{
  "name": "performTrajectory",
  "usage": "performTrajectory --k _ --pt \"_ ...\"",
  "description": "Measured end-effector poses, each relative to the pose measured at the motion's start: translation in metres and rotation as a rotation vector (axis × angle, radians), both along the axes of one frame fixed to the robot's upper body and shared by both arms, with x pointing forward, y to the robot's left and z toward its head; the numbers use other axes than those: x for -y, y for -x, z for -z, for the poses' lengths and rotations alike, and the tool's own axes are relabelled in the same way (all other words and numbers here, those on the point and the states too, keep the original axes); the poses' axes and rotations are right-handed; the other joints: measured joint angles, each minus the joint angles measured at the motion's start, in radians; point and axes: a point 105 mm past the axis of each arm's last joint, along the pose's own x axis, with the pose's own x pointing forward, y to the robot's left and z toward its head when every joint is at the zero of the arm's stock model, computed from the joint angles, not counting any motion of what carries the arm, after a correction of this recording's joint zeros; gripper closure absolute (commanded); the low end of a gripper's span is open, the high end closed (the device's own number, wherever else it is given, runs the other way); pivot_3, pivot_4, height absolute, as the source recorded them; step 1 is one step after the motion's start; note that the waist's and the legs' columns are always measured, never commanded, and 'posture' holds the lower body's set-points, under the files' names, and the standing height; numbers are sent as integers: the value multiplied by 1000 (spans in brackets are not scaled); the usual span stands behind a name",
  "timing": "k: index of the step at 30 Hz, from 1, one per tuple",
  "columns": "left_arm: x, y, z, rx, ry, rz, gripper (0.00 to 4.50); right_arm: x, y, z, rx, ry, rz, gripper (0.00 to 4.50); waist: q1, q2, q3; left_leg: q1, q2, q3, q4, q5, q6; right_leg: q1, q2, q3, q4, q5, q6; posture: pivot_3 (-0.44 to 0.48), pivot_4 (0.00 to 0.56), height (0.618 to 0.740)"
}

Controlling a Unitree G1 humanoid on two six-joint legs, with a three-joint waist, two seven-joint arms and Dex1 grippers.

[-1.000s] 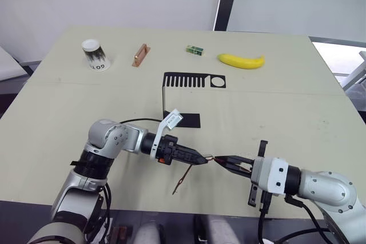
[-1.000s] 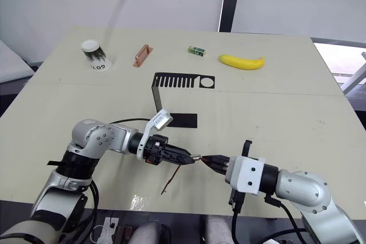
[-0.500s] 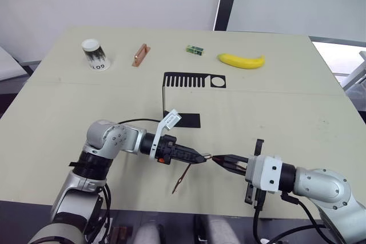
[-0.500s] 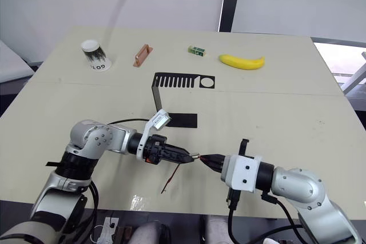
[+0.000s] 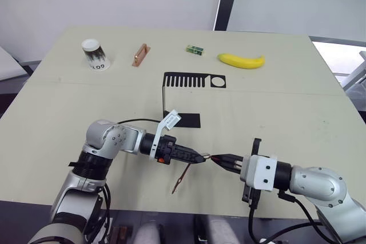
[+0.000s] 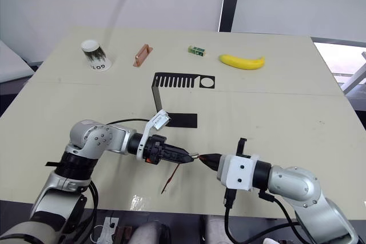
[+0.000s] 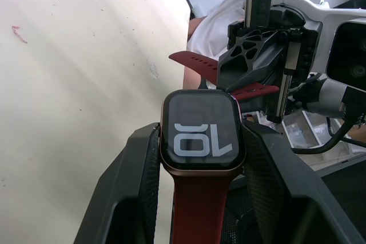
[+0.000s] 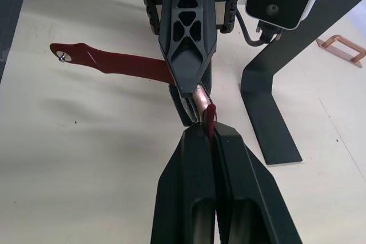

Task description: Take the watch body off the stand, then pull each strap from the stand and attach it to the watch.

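My left gripper (image 5: 200,156) is shut on the watch body (image 7: 201,135), a rounded-square case with a dark screen and light marks. One dark red strap (image 5: 182,179) is joined to the case and hangs down toward the table. My right gripper (image 5: 221,159) is shut on the other strap (image 8: 210,119), fingertip to fingertip with the left gripper. That strap's end touches the copper-coloured edge of the watch body (image 8: 200,96). The black stand (image 5: 192,80) is behind both grippers at mid table, with its slotted top plate bare.
Along the far side of the table lie a paper cup (image 5: 94,54), a copper-coloured handle piece (image 5: 140,55), a small green block (image 5: 194,50) and a banana (image 5: 241,60). The table's front edge runs just below both grippers.
My right gripper has moved only slightly with its strap. The left gripper has hardly moved.
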Motion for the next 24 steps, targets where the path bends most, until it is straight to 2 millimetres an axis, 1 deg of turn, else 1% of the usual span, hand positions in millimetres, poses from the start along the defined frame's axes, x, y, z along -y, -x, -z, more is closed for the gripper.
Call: performTrajectory --k 11,17,24 --pt "0 -1 2 2 -15 -10 2894 -1 -2 2 -2 21 6 4500 0 0 0 -2 0 0 0 0 0 -2 0 0 0 0 0 0 150 739" --pt "-1 -1 3 0 -26 -16 2894 -3 -4 3 0 36 8 4500 0 0 0 -11 0 0 2 1 0 -10 0 0 3 0 0 0 150 739" --pt "-1 -2 3 1 -30 -18 2894 -3 -6 4 -1 49 14 4500 0 0 0 -11 0 0 2 1 0 -11 0 0 3 0 0 0 150 739"
